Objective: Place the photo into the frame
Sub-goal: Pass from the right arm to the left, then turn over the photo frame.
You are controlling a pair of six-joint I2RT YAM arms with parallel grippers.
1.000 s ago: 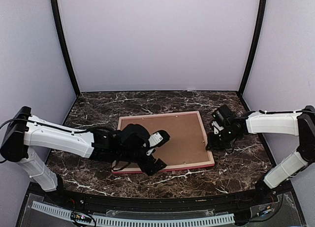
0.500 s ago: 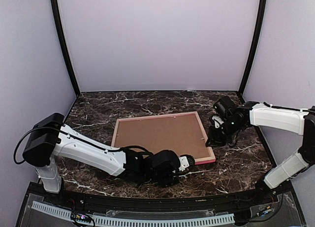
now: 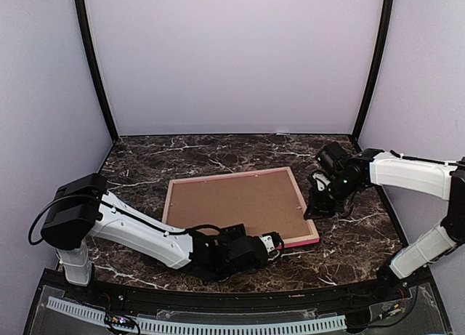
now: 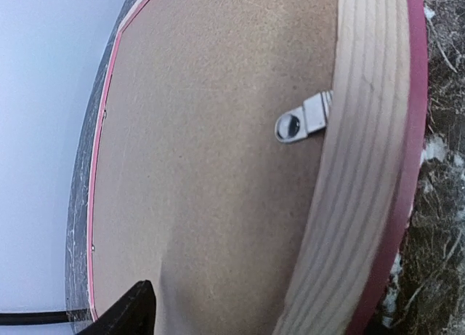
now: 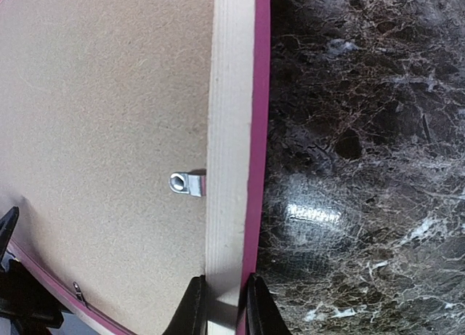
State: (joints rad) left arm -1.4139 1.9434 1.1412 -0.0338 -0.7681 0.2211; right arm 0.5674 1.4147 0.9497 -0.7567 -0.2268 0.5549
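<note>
We found the frame (image 5: 231, 95) lying face down in the middle of the marble table (image 3: 145, 160), slightly turned, its pale bare-wood back and brown backing board (image 3: 232, 208) facing up and only a thin pink-red edge showing around the outside. The right gripper (image 5: 224, 309) was closed onto the right-hand rail, one finger on each side of the wood, at the bottom centre of its own view; we judged this was to steady the frame while the other arm worked. The left gripper (image 3: 275, 242) sat low at the middle of the frame's near edge, lower centre of the top view. Only one dark finger (image 4: 131, 309) showed, at the lower left above the board, but the gripper stood mostly open and held nothing. A small metal tab (image 4: 301, 120) reached from the rail onto the board. We could not see the photo anywhere.
</note>
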